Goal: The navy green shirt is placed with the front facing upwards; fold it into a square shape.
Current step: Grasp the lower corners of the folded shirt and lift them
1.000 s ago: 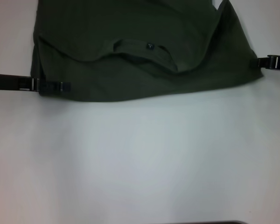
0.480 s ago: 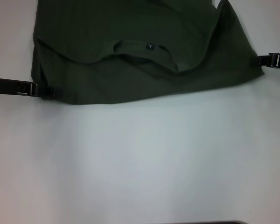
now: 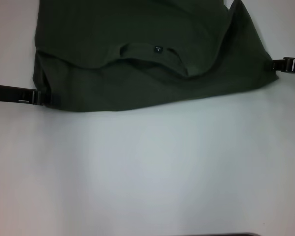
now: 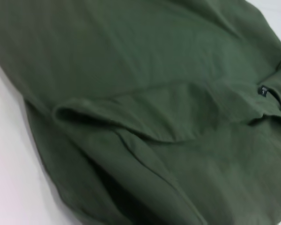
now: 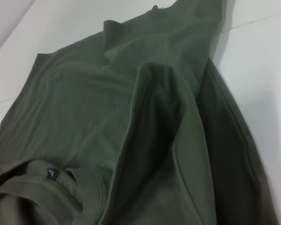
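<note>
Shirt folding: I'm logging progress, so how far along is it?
Done: one fold looks made; the shirt has its collar uncovered. In hand: the left gripper and right gripper sit at its opposite side edges. Left: the right side is bunched into a raised ridge, and no square yet.

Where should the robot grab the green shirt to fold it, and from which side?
Probably at the two side edges of the navy green shirt, one gripper from each side. The near part lies flat on the white table with its edges sticking out sideways. The left gripper sits at the left edge, the right gripper at the right.
</note>
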Robot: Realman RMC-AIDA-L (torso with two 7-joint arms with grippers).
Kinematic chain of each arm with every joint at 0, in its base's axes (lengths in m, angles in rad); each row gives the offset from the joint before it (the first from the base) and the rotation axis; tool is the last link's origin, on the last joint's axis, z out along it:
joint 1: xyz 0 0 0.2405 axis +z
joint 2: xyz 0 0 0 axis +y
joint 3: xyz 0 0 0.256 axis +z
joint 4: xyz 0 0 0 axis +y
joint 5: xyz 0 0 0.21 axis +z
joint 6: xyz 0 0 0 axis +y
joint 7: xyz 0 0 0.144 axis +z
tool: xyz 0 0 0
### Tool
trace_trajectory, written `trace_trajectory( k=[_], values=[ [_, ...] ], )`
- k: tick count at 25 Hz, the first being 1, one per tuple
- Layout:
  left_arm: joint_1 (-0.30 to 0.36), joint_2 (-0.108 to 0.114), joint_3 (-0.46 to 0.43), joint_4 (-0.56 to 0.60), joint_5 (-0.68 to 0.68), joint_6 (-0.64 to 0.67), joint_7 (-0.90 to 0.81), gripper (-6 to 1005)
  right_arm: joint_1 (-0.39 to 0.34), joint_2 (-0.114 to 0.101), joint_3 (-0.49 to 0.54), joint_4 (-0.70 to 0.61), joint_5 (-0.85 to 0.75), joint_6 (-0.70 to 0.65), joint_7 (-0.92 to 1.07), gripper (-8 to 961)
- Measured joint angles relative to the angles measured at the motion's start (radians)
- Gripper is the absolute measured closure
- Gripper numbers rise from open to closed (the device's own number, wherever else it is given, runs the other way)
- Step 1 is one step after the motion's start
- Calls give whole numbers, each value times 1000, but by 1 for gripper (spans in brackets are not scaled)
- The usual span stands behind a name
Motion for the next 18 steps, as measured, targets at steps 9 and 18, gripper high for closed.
trace_trajectory(
  k=[9,18],
  values=[
    [21,4,-23,-35,0,134,23,958,-66,-5,3,-19,76,-109,-28,922],
    [72,6,-111,-36,-3,247,101,958,-184,9,54,-64,88,-218,-70,921]
  ],
)
